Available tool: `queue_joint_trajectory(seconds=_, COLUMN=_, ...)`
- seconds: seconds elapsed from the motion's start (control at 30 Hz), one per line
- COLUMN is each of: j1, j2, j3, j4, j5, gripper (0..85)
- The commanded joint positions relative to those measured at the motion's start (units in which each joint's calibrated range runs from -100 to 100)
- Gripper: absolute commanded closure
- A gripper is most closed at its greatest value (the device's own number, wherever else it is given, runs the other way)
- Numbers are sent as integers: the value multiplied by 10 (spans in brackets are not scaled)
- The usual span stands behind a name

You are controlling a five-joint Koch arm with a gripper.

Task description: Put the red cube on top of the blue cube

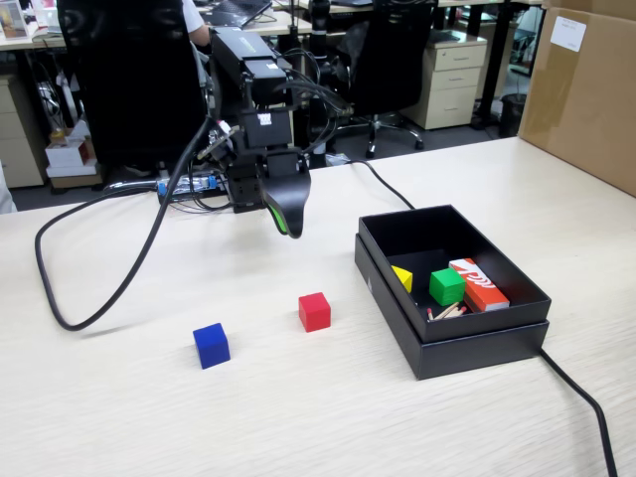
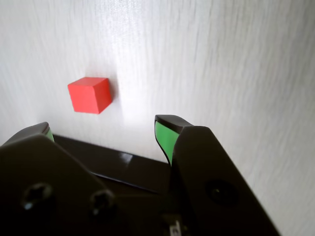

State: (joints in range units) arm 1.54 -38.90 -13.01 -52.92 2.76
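The red cube (image 1: 314,311) rests on the pale table, with the blue cube (image 1: 211,345) to its left and a little nearer the camera in the fixed view. My gripper (image 1: 286,221) hangs in the air behind and above the red cube, clear of both cubes. In the wrist view the red cube (image 2: 89,95) lies ahead of the left jaw, and my gripper (image 2: 104,128) is open, its green-lined jaws wide apart with nothing between them. The blue cube is out of the wrist view.
A black open box (image 1: 517,298) stands right of the cubes, holding a green cube (image 1: 446,286), a yellow piece (image 1: 402,277) and a red-orange box (image 1: 478,283). A black cable (image 1: 70,318) loops over the table's left. Another cable (image 1: 586,397) runs off the box. A cardboard box (image 1: 586,89) stands at back right.
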Motion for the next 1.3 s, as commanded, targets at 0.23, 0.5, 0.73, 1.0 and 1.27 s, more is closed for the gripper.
queue_joint_trajectory(seconds=0.23, j1=1, j2=200, j3=181, j4=-2, j5=-1, gripper=434)
queue_joint_trajectory(seconds=0.5, j1=-2, j2=289, j3=214, j4=0, j5=-1, gripper=432)
queue_joint_trajectory(seconds=0.73, j1=-6, j2=348, j3=236, j4=9, j5=-1, gripper=432)
queue_joint_trajectory(seconds=1.0, j1=-6, j2=390, j3=266, j4=16, j5=-1, gripper=432)
queue_joint_trajectory(seconds=1.27, j1=-4, j2=422, j3=281, j4=16, j5=-1, gripper=432)
